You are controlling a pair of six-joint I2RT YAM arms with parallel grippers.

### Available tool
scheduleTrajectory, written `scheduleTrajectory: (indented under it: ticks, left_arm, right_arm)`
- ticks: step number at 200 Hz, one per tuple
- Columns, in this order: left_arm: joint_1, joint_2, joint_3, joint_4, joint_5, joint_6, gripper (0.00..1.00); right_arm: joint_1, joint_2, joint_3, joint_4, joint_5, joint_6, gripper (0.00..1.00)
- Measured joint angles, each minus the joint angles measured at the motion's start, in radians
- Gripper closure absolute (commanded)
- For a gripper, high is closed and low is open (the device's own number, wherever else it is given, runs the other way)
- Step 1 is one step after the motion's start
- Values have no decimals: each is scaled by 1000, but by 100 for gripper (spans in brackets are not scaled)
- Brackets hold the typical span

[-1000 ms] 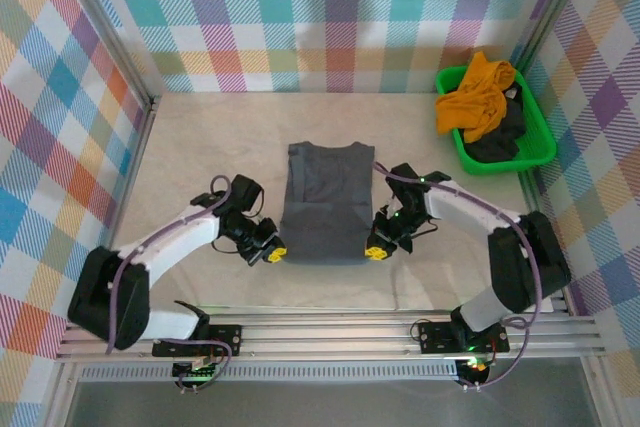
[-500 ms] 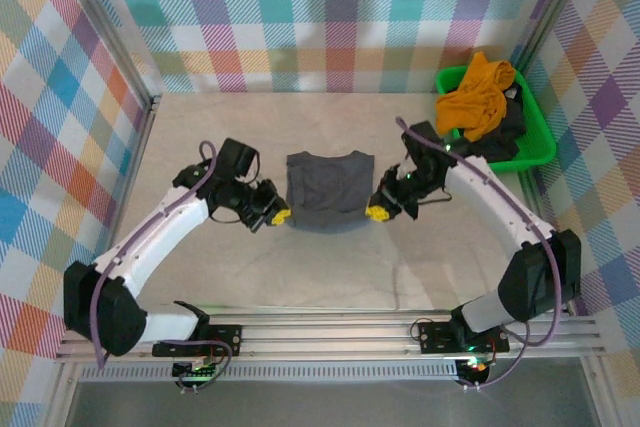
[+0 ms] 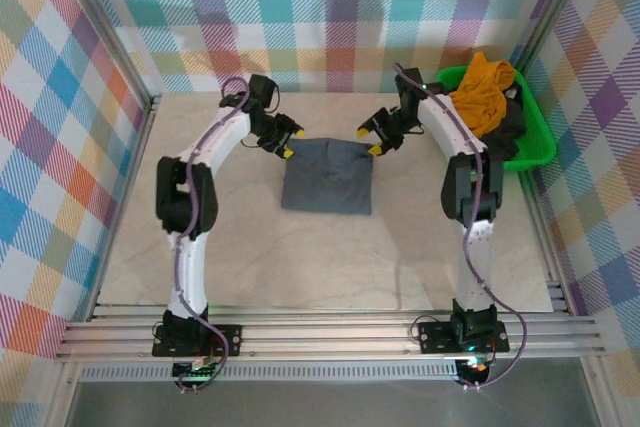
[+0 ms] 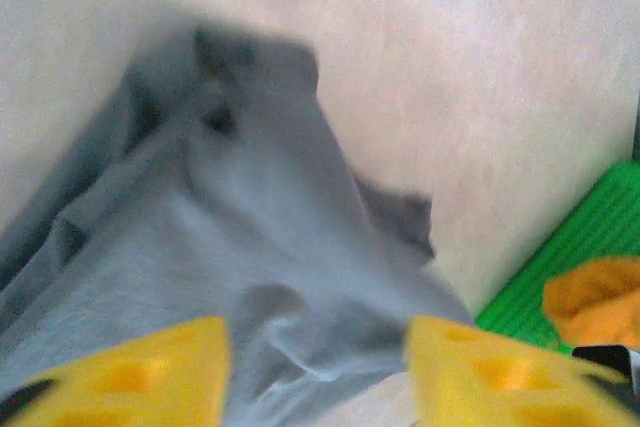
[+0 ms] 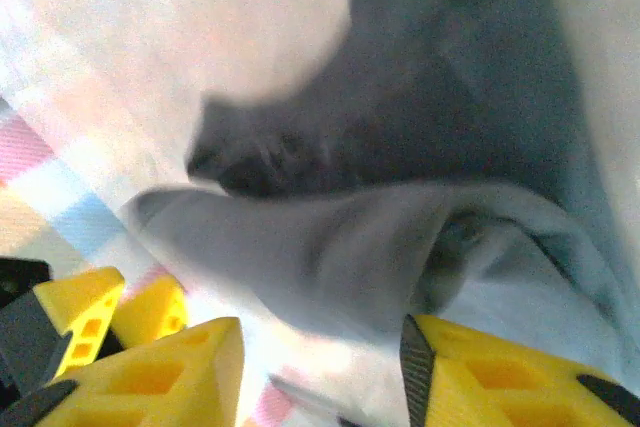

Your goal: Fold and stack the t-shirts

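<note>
Two arms reach far across the bench (image 3: 200,237) in the top view, and their fingers sit at the far corners of the slate-grey t-shirt (image 3: 328,179). The left fingers (image 3: 286,143) are at its upper-left corner and the right fingers (image 3: 370,141) at its upper-right corner. Both pairs are spread wide. In each wrist view the yellow tips stand well apart, with rumpled grey cloth showing through the gap beyond them rather than pinched between them.

The slate-grey t-shirt lies folded into a compact, roughly square pad at the middle of the frame. Its far edge runs between the two pairs of fingers, its side edges are fairly straight, and its near edge slants slightly. The wrist views show the far corners bunched and wrinkled, not flat.

Bare bench spreads broadly below the shirt towards the arm bases and to the left as far as the plaid wall (image 3: 60,147). Above the shirt only a narrower strip of bench separates its far edge from the back wall.

At the upper right a green basket (image 3: 541,152) sits against the right wall. It holds the mustard-orange t-shirt (image 3: 484,89) heaped over the dark charcoal t-shirt (image 3: 500,137). The right arm crosses the gap between the basket and the folded shirt.
</note>
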Motion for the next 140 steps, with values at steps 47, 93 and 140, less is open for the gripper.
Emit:
scheduleTrajectory:
  ticks: [47,93,140]
  left_arm:
    - [-5,-16,-31,-39,-88,7,28]
    - [-212,-539,-637,180,-106,-227,26]
    - [-408,-469,-855,557,-109,-542,22]
  right_arm:
    - [-11,61,179,-26,99,-100,44]
    - [6,-594,-657,315,94,-101,42]
    - [15,-1053,-1192,599,60,-14,39]
